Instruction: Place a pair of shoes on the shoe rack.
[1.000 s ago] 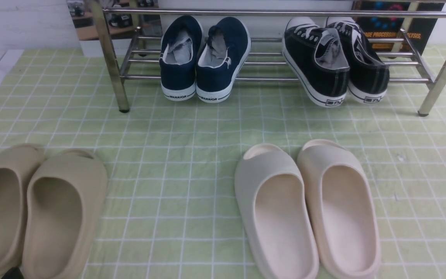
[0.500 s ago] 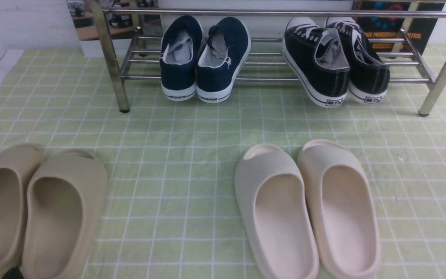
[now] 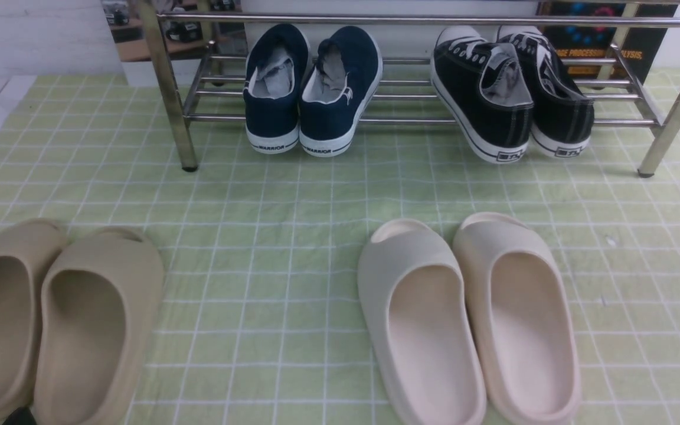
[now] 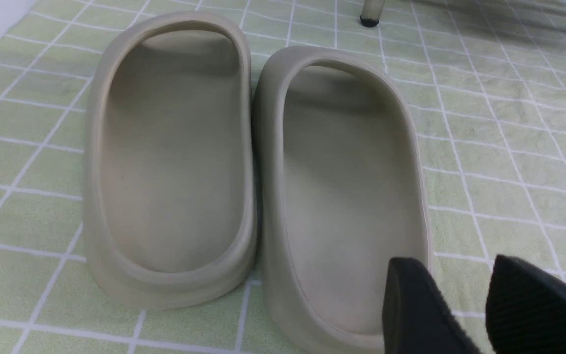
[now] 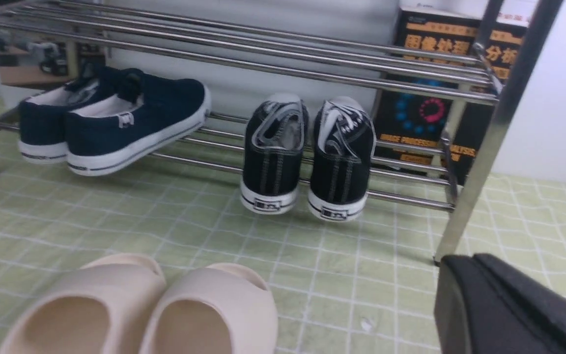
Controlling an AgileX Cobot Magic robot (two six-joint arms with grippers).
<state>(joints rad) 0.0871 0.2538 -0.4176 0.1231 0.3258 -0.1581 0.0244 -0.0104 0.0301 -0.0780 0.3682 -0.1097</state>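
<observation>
Black sneakers (image 3: 511, 94) already on the lower bars of the shoe rack (image 3: 422, 20), at the far right of the tabletop, toes toward the far edge, heels overhanging the front bar, long axes running near-to-far. Beside them, toward the far left, navy slip-ons (image 3: 310, 88). Right gripper (image 5: 514, 305) hangs high near the right edge, sneakers ahead and toward the centre; fingers look pressed together, nothing pinched. Left gripper (image 4: 465, 305) slightly spread, empty, over beige slides (image 4: 253, 167) at the near left corner. Cream slides (image 3: 470, 319) near centre. Judging by this, task looks finished; right arm nearer for any nudge.
</observation>
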